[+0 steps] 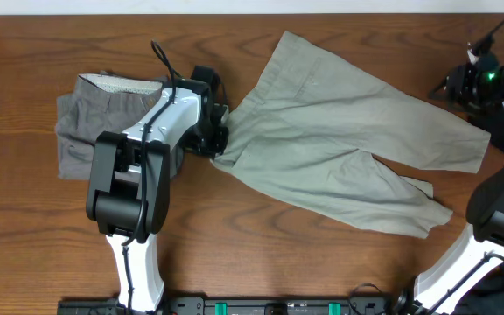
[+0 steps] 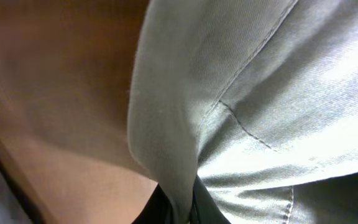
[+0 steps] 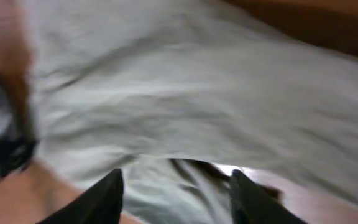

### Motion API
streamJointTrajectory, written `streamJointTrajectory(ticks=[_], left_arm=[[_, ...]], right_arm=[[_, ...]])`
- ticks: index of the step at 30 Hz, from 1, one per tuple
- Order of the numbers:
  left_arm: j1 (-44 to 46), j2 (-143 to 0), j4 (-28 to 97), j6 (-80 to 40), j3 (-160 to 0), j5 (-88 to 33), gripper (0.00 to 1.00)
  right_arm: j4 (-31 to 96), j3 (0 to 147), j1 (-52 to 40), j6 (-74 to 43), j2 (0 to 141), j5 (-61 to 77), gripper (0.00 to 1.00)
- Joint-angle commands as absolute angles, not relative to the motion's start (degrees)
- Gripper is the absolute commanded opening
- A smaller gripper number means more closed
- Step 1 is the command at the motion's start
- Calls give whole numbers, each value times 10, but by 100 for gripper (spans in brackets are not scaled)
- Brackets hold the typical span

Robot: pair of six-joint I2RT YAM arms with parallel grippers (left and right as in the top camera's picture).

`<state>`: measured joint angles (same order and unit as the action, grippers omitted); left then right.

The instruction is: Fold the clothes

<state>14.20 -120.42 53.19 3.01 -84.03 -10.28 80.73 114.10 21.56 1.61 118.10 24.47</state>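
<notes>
Shorts of light khaki-grey cotton, the khaki shorts (image 1: 339, 149), lay spread nearly flat on the wooden table (image 1: 42, 227), reaching from the left gripper (image 1: 220, 143) across toward the right gripper (image 3: 174, 177). The left gripper's fingers (image 2: 157, 214) were clamped on a fold of that cloth, at the corner where the waistband met the side edge. In the left wrist view the fabric ran down into the dark pinch between them and rose ahead of them as a ridge, with a stitched seam on one side of it and bare wood on the other. Behind those fingers, under the left arm, the darker grey shorts (image 1: 81, 131) sat bunched in a heap, the dotted white waistband lining (image 1: 116, 84) turned up along the far edge. The arm hid whether the two garments touched.

The right gripper's fingers (image 3: 101, 202) stood spread wide with nothing pinched between them. Just ahead of their tips pale cloth filled the blurred right wrist view, with a dark crease lying in front of the gap and wood showing beyond the cloth's far edge. The tips did not touch the fabric. From overhead, the two legs of the khaki shorts fanned out toward the right arm (image 1: 497, 206), the nearer leg's hem wrinkled and the farther leg's hem ending close by that arm.
</notes>
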Motion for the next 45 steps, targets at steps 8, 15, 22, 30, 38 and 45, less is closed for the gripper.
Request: streamJointTrajectory(ticks=[8, 15, 22, 30, 38, 45], left_arm=[[134, -1112, 623, -14, -848, -37, 6], [130, -1055, 680, -53, -848, 6, 6], [128, -1037, 712, -53, -848, 7, 6], [128, -1037, 704, -79, -848, 6, 6], [128, -1037, 698, -93, -848, 5, 6], [128, -1037, 693, -93, -848, 5, 6]], right_arm=[[708, 1003, 210, -105, 1178, 81, 32], [534, 849, 210, -209, 1178, 58, 1], [305, 725, 203, -278, 1178, 110, 1], [20, 684, 157, -396, 1206, 225, 1], [-65, 749, 101, -420, 1247, 282, 1], [67, 833, 117, -243, 1194, 376, 13]])
